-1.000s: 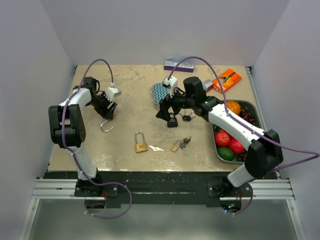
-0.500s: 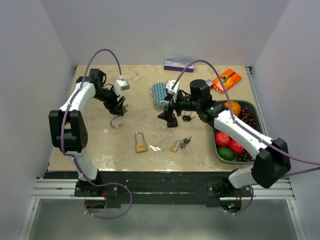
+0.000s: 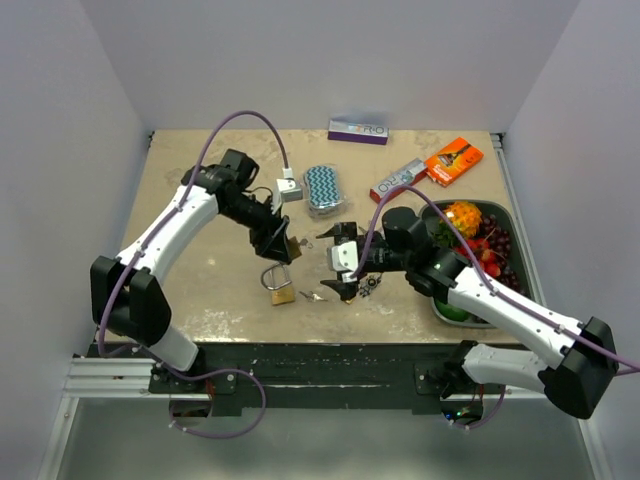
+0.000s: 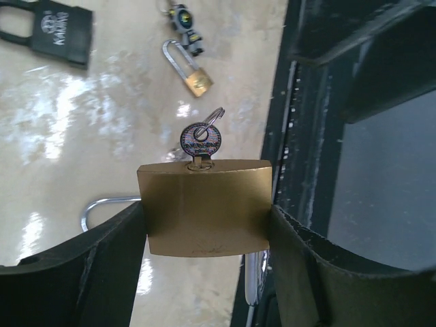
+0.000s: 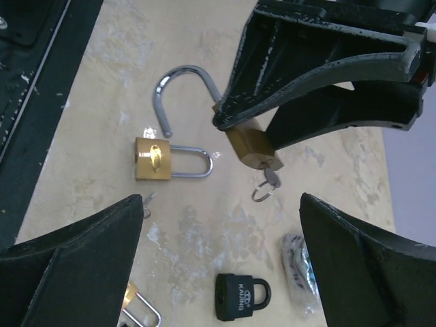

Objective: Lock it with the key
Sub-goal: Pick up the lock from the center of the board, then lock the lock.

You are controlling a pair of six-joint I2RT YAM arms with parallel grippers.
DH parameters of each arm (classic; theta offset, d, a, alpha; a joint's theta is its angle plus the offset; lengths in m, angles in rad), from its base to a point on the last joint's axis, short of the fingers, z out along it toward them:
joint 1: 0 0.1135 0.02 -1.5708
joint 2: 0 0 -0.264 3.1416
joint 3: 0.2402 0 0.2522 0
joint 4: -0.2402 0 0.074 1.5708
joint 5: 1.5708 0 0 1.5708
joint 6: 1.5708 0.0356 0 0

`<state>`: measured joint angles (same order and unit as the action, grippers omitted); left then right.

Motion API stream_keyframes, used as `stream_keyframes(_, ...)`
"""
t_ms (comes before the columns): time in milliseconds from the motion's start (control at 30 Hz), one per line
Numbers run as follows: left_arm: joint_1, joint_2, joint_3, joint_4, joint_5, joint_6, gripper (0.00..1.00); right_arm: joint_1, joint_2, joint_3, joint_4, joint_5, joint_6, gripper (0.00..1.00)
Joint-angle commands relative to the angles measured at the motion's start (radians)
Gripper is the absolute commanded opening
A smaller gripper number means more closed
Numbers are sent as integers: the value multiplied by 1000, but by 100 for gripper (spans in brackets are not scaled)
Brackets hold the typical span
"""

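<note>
The left gripper sits a little left of centre in the overhead view, its two fingers pinching the large brass padlock across the narrow sides of its body. A key stands in the keyhole on the padlock's bottom face, with a small wire ring through its bow. The padlock's steel shackle is swung open and curves away toward the upper left of the right wrist view (whether its free end touches the table cannot be told).

The right gripper is just to the right of the left one in the overhead view, with its fingers spread wide apart and nothing between them. In its own camera the held padlock and key lie ahead of it, in the upper middle of the frame.

On the beige table, a small brass padlock lies flat left of centre in the right wrist view, shackle closed and pointing right. A black padlock lies at the bottom middle of that view.

In the overhead view, a chevron-patterned pouch lies above centre. A purple box sits along the top edge of the table, with an orange packet to its right. A metal tray of fruit stands at the right side.
</note>
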<state>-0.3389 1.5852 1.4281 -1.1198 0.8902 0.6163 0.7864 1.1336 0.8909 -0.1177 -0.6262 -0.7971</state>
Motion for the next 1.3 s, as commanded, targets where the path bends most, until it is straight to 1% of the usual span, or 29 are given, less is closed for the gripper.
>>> stream_keyframes(0,-61,-71,-11,5,151,-96,0,8,-34,-15,39,36,-125,98)
stream_keyframes(100,-92,-83,-24,26,179,-138,0,25,-41,-21,39,33,-157,97)
stream_keyframes(167,-109,-87,-28,34,194,-156,0,46,-43,-21,33,33,-181,92)
stream_keyframes(233,-121,-85,-26,35,223,-174,0,60,-46,-21,15,34,-197,89)
stream_keyframes(333,-129,-77,-20,31,253,-188,0,88,-51,-24,-7,37,-228,81)
stream_keyframes(367,-130,-76,-18,31,257,-191,0,89,-51,-27,-7,37,-231,77)
stream_keyframes(467,-144,-74,-18,31,277,-199,0,96,-48,-24,-13,36,-235,71)
stream_keyframes(500,-150,-76,-20,32,282,-204,0,100,-43,-23,-17,39,-243,65)
stream_keyframes(600,-170,-73,-9,44,297,-211,0,116,-26,-10,-45,45,-257,59)
stream_keyframes(800,-219,-71,-3,45,326,-214,0,132,-6,2,-69,40,-294,58)
stream_keyframes(900,-238,-71,-6,51,335,-222,0,139,-1,6,-69,39,-303,55)
stream_keyframes(933,-241,-71,-9,58,345,-230,0,142,-1,6,-71,37,-304,52)
stream_keyframes(1133,-273,-76,-14,95,360,-263,0,165,0,2,-91,48,-344,40)
stream_keyframes(1200,-284,-71,-15,98,358,-267,0,168,-1,2,-97,49,-350,34)
stream_keyframes(1233,-285,-71,-15,97,360,-268,0,168,-3,0,-100,48,-356,30)
stream_keyframes(1267,-285,-70,-17,98,362,-267,0,169,-6,0,-103,48,-359,19)
